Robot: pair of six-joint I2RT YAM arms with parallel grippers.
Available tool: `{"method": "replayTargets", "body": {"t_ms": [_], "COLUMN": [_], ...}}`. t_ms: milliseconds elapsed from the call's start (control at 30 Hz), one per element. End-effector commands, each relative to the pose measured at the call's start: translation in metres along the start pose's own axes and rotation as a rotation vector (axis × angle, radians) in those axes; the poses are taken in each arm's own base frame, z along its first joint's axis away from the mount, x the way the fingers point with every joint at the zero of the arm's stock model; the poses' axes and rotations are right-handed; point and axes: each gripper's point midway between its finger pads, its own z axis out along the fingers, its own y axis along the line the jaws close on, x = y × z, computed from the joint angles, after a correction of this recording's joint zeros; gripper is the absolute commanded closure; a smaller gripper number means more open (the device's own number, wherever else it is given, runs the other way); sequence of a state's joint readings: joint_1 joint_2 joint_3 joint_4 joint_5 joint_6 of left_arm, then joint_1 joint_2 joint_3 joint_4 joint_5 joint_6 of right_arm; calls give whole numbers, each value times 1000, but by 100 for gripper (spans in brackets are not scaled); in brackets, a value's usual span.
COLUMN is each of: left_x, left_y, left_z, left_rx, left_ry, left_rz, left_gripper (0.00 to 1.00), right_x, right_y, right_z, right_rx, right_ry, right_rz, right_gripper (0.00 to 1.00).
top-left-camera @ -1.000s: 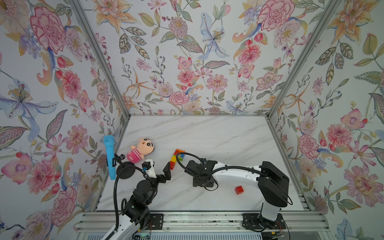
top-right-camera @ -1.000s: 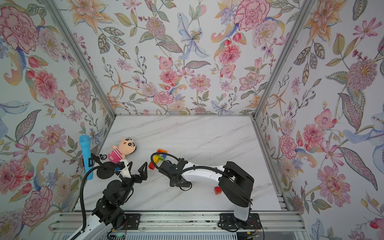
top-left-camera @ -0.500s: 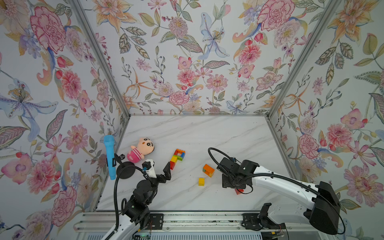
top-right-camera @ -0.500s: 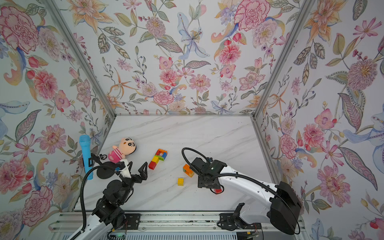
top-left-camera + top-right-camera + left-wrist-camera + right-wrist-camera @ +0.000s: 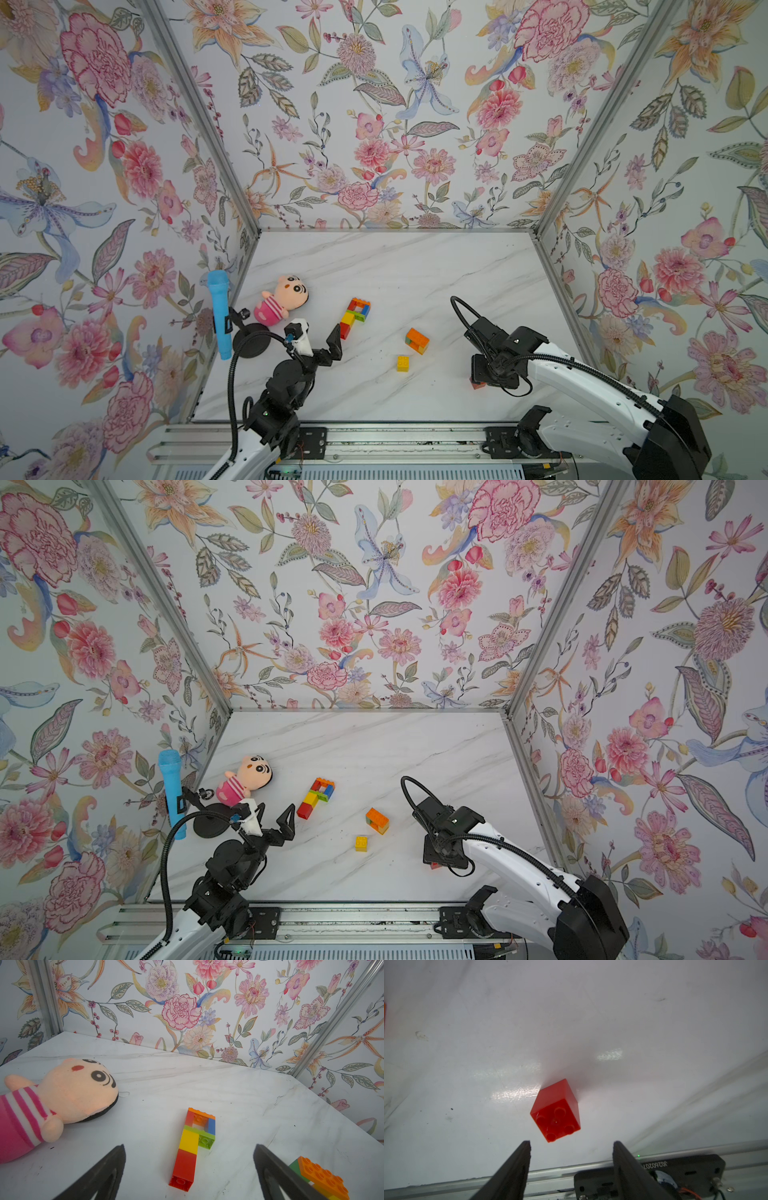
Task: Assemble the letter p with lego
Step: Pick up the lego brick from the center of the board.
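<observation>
Marble table [image 5: 415, 270]: right gripper [image 5: 572, 1144] half-open over red brick [image 5: 556, 1111], not touching; left gripper [image 5: 189, 1147] wide open, empty.

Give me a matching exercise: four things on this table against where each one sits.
1. plush doll
2. red brick
3. P-shaped build
4. yellow brick

A. just ahead of the right gripper
B. loose, midway between both grippers
C. in front of the left gripper
D. lying at the far left

Pairs: 1-D, 2-A, 3-C, 4-B

A doll [image 5: 282, 300] left of lego letter [image 5: 354, 316] — loose bricks [image 5: 417, 340] right.
</observation>
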State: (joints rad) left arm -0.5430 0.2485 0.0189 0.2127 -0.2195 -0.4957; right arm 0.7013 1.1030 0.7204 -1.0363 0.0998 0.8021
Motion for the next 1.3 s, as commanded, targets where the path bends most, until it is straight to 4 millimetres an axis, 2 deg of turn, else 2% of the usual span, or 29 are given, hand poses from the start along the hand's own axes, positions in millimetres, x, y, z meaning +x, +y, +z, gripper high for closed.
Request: {"method": "replayTargets", "body": {"t_ms": [0, 300, 733, 800, 900, 1033, 1133, 1267], "left_x": [13, 13, 14, 15, 15, 15, 15, 18], "left_y": [5, 5, 3, 3, 3, 2, 1, -8], "left_z": [1, 2, 3, 3, 3, 4, 4, 5], "left_rx": [-9, -8, -3, -2, 0, 3, 10, 55], "left_ry": [19, 21, 31, 32, 32, 34, 36, 51], "left_rz": [23, 24, 29, 28, 28, 30, 32, 38], "left_gripper": [1, 1, 1, 1, 1, 1, 1, 1], "right_x": [6, 2, -1, -1, -2, -5, -8, -11], "right_y": [-3, 10, 13, 15, 15, 14, 17, 21], "right_z": [5, 17, 25, 25, 26, 28, 27, 24], "right_rx": [13, -32, -18, -20, -11, 10, 13, 13], "right_ry": [34, 40, 44, 43, 43, 34, 27, 12], "right_rz": [-40, -60, -59, -58, -54, -55, -60, -70], "right_gripper": [34, 38, 67, 66, 58, 56, 58, 71]}}
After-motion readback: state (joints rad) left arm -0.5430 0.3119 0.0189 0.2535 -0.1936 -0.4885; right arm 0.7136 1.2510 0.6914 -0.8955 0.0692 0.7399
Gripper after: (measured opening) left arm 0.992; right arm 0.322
